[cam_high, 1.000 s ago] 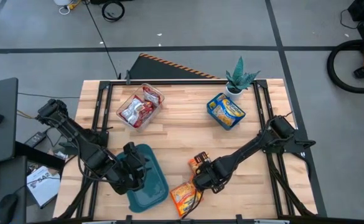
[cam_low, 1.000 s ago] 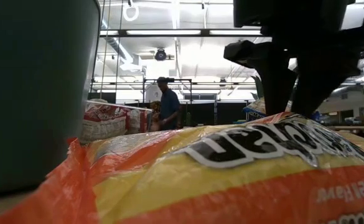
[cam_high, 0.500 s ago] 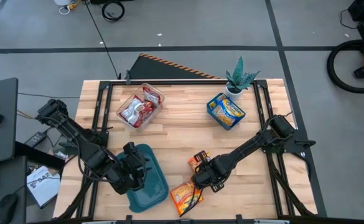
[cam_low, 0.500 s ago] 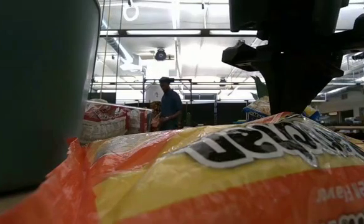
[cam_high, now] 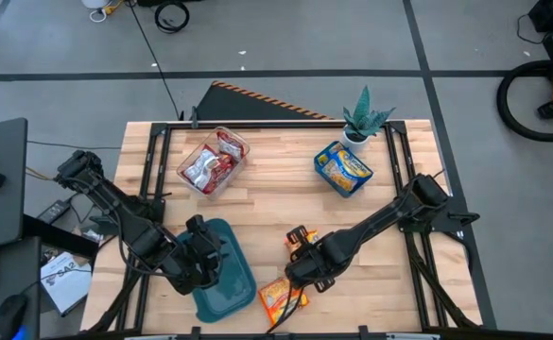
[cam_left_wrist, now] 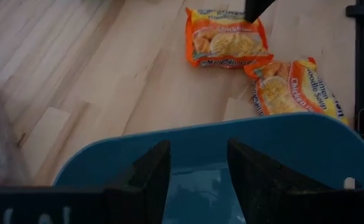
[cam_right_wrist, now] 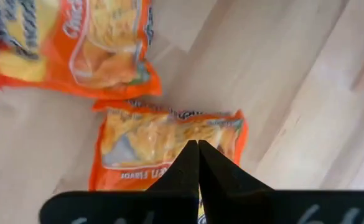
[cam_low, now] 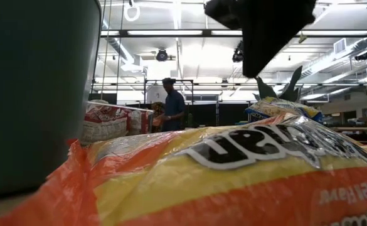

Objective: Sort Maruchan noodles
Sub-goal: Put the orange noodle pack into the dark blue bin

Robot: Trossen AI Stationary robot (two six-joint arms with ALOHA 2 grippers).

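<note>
Two orange noodle packets lie flat on the wooden table near its front edge, one (cam_high: 300, 239) farther in and one (cam_high: 278, 297) nearer the edge. Both also show in the left wrist view (cam_left_wrist: 225, 37) (cam_left_wrist: 294, 87). My right gripper (cam_high: 295, 274) is shut and empty above them. In the right wrist view its closed tips (cam_right_wrist: 198, 149) stand over one orange packet (cam_right_wrist: 157, 146). In the low view it (cam_low: 253, 66) hangs clear above the packets. My left gripper (cam_left_wrist: 197, 168) is open and empty over a teal tray (cam_high: 229, 279) at the front left.
A clear bin (cam_high: 212, 161) with red packets stands at the back left. A blue tray (cam_high: 344, 168) with blue-and-yellow packets and a small potted plant (cam_high: 366, 118) stand at the back right. Bare wood lies in the table's middle. A person (cam_low: 170, 107) stands in the room beyond.
My right gripper's fingers, which stood apart down at the orange packets, have shut. The gripper has risen and gone a little toward the table's left edge. Both orange packets lie where they were.
</note>
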